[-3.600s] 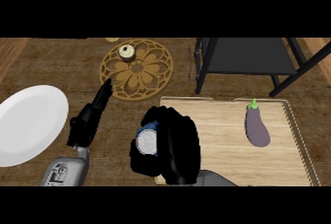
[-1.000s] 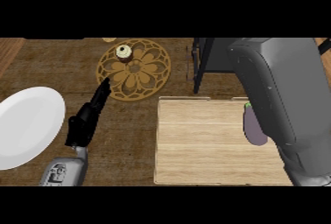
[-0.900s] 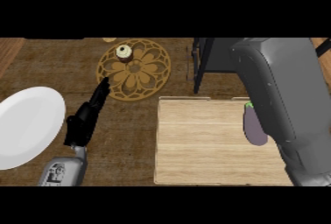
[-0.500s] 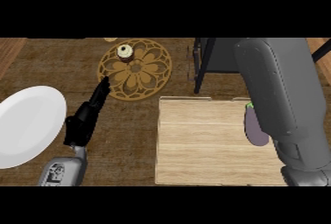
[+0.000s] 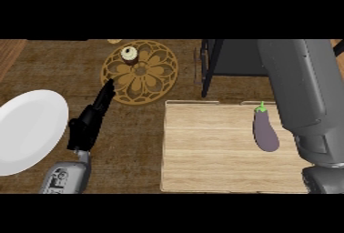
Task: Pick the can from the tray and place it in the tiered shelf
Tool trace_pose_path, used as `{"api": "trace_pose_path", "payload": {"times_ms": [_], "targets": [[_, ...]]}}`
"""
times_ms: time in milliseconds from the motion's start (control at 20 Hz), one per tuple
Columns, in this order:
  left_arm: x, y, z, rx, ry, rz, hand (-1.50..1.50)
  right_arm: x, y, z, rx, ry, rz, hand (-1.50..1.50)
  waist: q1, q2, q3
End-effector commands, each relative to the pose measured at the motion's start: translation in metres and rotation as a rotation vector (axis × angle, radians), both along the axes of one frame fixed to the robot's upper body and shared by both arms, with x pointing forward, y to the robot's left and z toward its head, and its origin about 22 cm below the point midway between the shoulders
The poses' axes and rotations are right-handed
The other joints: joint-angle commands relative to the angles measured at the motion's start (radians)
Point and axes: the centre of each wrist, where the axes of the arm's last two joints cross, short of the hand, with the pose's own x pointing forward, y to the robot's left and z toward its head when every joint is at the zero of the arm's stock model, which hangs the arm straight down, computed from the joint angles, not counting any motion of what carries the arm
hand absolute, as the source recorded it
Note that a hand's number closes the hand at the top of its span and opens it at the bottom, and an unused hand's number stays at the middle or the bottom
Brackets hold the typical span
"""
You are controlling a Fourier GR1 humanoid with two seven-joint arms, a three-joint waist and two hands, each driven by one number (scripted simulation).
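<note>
Since the earlier frames, the can has been lifted off the tray [image 5: 201, 182] and is hidden; the right forearm [image 5: 302, 91] reaches toward the tiered shelf [image 5: 232, 59], its hand unseen. The left hand [image 5: 91, 123] rests open.

The right forearm [image 5: 306, 98] ran up the head view's right side and covered much of the tiered shelf [image 5: 232, 59], whose top was cut off by the frame. The right hand lay out of sight past the arm's far end, so neither it nor the can could be seen. The arm also hid the right rim of the tray [image 5: 208, 150]. The white plate [image 5: 30, 129] was cut off at the left edge. A small round object [image 5: 129, 53] on the patterned trivet [image 5: 144, 75] was too small to identify.
</note>
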Motion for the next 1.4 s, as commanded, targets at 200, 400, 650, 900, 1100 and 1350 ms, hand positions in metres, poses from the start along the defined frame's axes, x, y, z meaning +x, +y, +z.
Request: {"api": "trace_pose_path", "payload": {"times_ms": [200,400,650,900,1100,1350], "targets": [[0.004,0.016,0.001,0.017,0.000,0.016,0.00,0.010,-0.035,-0.013,-0.018,0.124,-0.312,-1.50,-0.012,-0.002,-0.001],[-0.001,-0.005,0.008,0.016,0.010,0.010,0.00,-0.001,-0.041,-0.027,0.031,0.108,-0.302,-1.50,-0.012,-0.005,0.000],[-0.006,-0.003,0.013,-0.004,0.010,0.010,0.00,-0.006,-0.051,-0.001,0.119,0.052,-0.223,-1.50,-0.006,-0.004,0.001],[0.007,0.005,0.006,-0.002,0.002,0.015,0.00,-0.015,-0.044,0.019,0.180,0.020,-0.131,-1.50,-0.010,-0.003,0.000],[-0.004,0.015,-0.002,0.015,0.001,0.016,0.00,-0.029,-0.045,0.022,0.204,0.016,-0.067,-1.50,-0.013,-0.005,0.000],[-0.008,0.001,-0.002,0.003,0.013,0.005,0.00,-0.038,-0.054,0.062,0.385,-0.147,-0.093,-1.50,-0.009,-0.006,0.000]]}}
